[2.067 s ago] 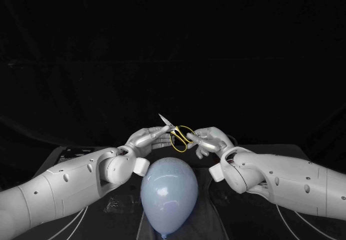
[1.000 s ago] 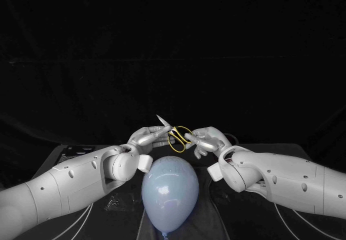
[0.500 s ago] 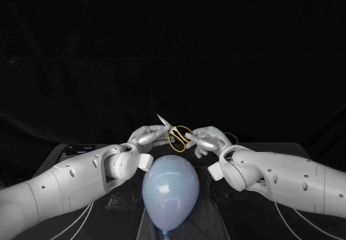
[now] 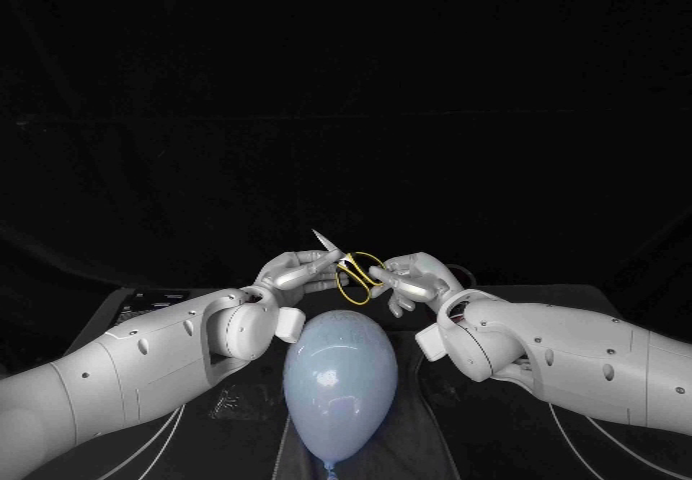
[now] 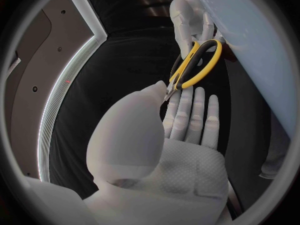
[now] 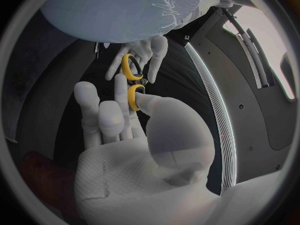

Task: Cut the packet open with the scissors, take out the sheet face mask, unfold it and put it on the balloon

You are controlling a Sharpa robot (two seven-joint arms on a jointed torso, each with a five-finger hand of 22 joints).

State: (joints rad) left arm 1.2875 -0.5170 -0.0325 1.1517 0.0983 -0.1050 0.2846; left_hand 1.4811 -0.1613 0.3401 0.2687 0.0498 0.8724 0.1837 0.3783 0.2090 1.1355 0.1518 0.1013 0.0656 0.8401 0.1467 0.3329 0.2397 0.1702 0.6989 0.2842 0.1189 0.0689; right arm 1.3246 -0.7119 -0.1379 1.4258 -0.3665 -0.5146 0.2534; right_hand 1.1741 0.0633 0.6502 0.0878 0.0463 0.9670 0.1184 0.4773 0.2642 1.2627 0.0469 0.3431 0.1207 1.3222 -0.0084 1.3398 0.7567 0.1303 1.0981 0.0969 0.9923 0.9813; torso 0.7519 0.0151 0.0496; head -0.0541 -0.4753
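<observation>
Scissors (image 4: 340, 257) near balloon (image 4: 339, 385); right hand (image 4: 414, 279) grips yellow handles (image 4: 356, 280); left hand (image 4: 296, 274) pinches near the pivot.
</observation>
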